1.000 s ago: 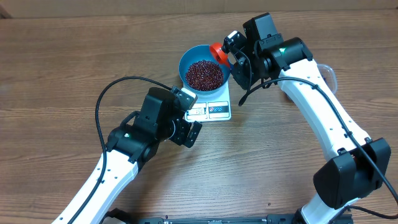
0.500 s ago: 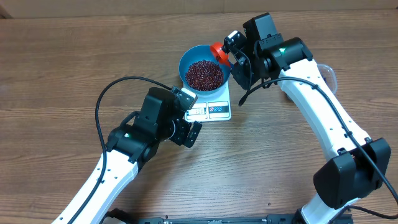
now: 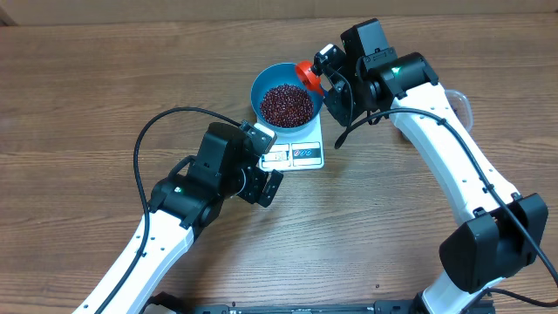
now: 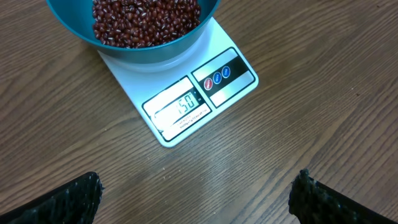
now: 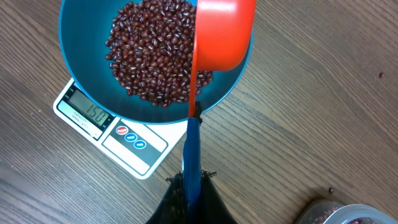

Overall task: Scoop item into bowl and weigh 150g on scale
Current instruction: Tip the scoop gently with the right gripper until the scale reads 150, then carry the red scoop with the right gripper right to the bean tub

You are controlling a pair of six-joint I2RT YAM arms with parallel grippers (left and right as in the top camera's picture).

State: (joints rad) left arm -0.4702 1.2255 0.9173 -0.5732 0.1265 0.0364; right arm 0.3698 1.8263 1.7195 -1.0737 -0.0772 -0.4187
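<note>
The blue bowl (image 3: 261, 92) stands on the white scale (image 3: 305, 155) and holds a heap of red-brown beans (image 3: 286, 105). My right gripper (image 3: 328, 66) is shut on the blue handle (image 5: 191, 149) of a scoop. Its orange cup (image 5: 224, 34) hangs tilted over the bowl's right rim (image 5: 239, 74), above the beans (image 5: 155, 53). The scale's display (image 5: 84, 113) shows 150. My left gripper (image 4: 199, 196) is open over bare wood just in front of the scale (image 4: 186, 106), with nothing between its fingers.
A clear plastic tub (image 3: 463, 101) sits behind my right arm, and its corner (image 5: 348, 214) shows at the lower right of the right wrist view. A stray bean (image 5: 381, 75) lies on the wood. My left arm's black cable (image 3: 153, 131) loops over the table.
</note>
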